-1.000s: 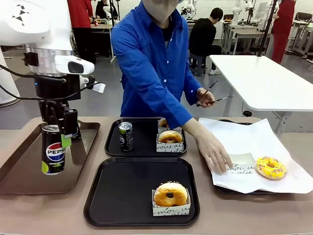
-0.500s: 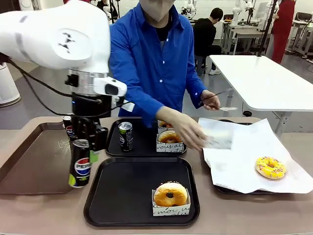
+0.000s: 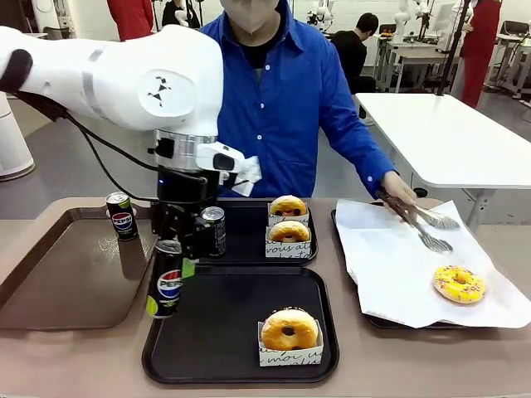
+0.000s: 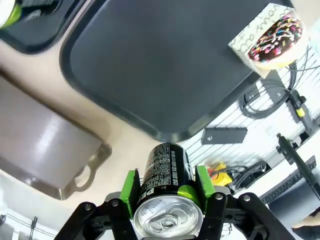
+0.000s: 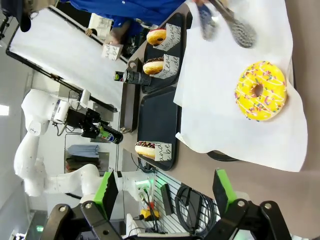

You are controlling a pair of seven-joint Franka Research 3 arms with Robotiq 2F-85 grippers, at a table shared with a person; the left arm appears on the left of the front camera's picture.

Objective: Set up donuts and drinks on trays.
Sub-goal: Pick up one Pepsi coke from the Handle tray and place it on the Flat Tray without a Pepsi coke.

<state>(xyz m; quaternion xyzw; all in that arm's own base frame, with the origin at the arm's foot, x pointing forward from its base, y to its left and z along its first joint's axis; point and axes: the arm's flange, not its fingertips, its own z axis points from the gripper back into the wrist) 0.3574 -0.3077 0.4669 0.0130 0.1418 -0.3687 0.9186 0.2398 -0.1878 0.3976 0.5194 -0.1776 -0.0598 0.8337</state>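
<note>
In the front view's lower left centre, the left gripper (image 3: 172,249) is clenched around the top of a slim black Pepsi can (image 3: 166,286) with a silver lid. The can is upright at the left rim of the near matte black square tray (image 3: 224,332). At lower centre, that tray carries a golden ring donut (image 3: 289,328) in a white paper sleeve. The far black tray (image 3: 249,240) at mid-frame holds a second can (image 3: 214,230) and two sleeved donuts (image 3: 289,231). Along its wrist view's bottom edge, the right gripper (image 5: 165,192) is released, jaws wide apart.
</note>
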